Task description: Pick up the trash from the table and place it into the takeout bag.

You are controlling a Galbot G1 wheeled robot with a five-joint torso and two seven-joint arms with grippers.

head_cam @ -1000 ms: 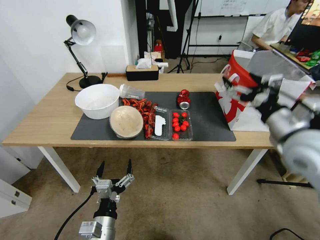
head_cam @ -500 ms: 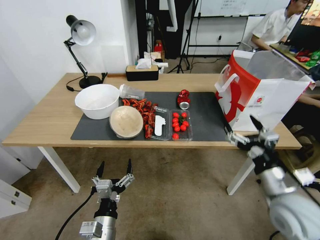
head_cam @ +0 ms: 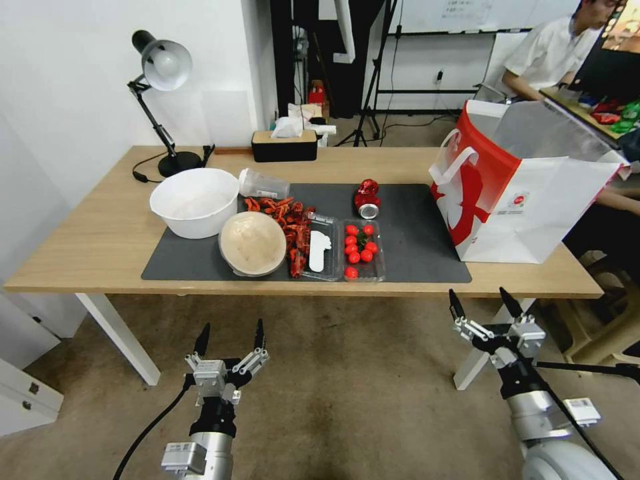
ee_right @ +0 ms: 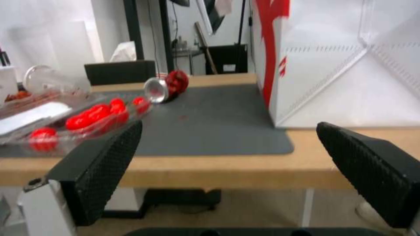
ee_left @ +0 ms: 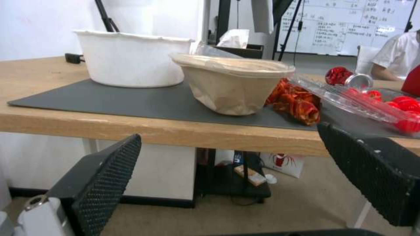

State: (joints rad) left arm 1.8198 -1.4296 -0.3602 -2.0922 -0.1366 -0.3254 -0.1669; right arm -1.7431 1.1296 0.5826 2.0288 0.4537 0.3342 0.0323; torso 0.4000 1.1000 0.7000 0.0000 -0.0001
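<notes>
Below the table (head_cam: 113, 247) edge, my right gripper (head_cam: 485, 308) and left gripper (head_cam: 229, 337) hung spread and empty. Ahead, the red can (head_cam: 367, 197) lay on its side left of the takeout bag (head_cam: 527, 193); gripping across its body seemed wisest.

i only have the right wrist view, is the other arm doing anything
Observer: No. The left gripper hangs open below the table edge, holding nothing.
Operator: anything over on the left i cant see
Observer: A round beige dish sits on the mat, beside a big white bowl.
Operator: is the bag open on top
Observer: Yes, the head view shows the takeout bag upright with its mouth open.
Operator: where am i relative to it
Observer: The right gripper is open, below the table edge, in front of the bag.
</notes>
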